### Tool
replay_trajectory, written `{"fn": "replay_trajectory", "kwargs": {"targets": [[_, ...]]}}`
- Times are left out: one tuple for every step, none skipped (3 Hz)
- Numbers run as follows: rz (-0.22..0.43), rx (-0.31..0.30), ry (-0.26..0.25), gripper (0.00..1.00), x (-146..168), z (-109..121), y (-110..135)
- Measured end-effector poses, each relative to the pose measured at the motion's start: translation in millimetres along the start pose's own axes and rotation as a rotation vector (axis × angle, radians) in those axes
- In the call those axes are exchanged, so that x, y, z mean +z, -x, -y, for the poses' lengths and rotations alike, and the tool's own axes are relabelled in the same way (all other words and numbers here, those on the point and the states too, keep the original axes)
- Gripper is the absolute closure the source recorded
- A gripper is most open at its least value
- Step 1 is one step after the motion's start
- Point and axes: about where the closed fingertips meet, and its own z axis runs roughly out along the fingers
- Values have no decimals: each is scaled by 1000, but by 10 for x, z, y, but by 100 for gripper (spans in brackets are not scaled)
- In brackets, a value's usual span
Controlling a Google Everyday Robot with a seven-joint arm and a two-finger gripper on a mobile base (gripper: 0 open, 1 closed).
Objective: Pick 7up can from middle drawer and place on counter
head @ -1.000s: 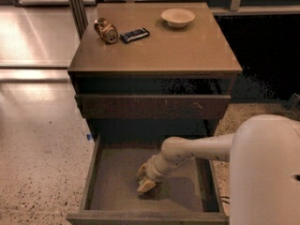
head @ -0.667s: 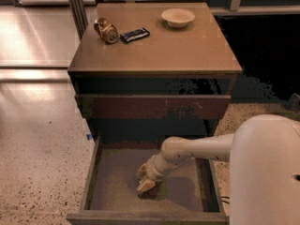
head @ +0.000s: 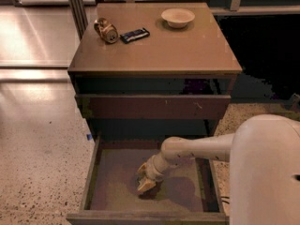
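The hand (head: pixel 146 180) is down inside the open drawer (head: pixel 108 182), low over the dull grey-brown floor and a little left of the drawer's centre. It points down and towards the front-left. It is spread wide. The pale arm (head: pixel 197 148) reaches to it from the right, coming off the robot's large white body at the lower right corner.

The 7up can (head: pixel 142 187) cannot be made out with any certainty. The dark patch under the lowest end of the hand may be it, lying on the drawer floor.

Above the open drawer there is a drawer front (head: pixel 152 107) with pale scratches, and it is shut. The bench (head: pixel 164 53) on top is reddish-brown and smooth. On it, near the back left, a brown-gold can (head: pixel 106 31) lies on its side. A dark flat packet (head: pixel 135 34) is just beside that can, to its right. A pale bowl (head: pixel 178 18) sits towards the back, right of the packet and apart from it. The speckled floor (head: pixel 37 149) spreads out to the left of the cabinet.
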Motion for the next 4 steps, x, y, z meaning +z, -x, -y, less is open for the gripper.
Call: {"fn": "replay_trajectory", "kwargs": {"targets": [[0, 0, 0, 0, 0, 0, 0], [0, 0, 0, 0, 0, 0, 0], [-25, 7, -4, 0, -9, -2, -57], [-76, 41, -34, 0, -135, 38, -260]]}}
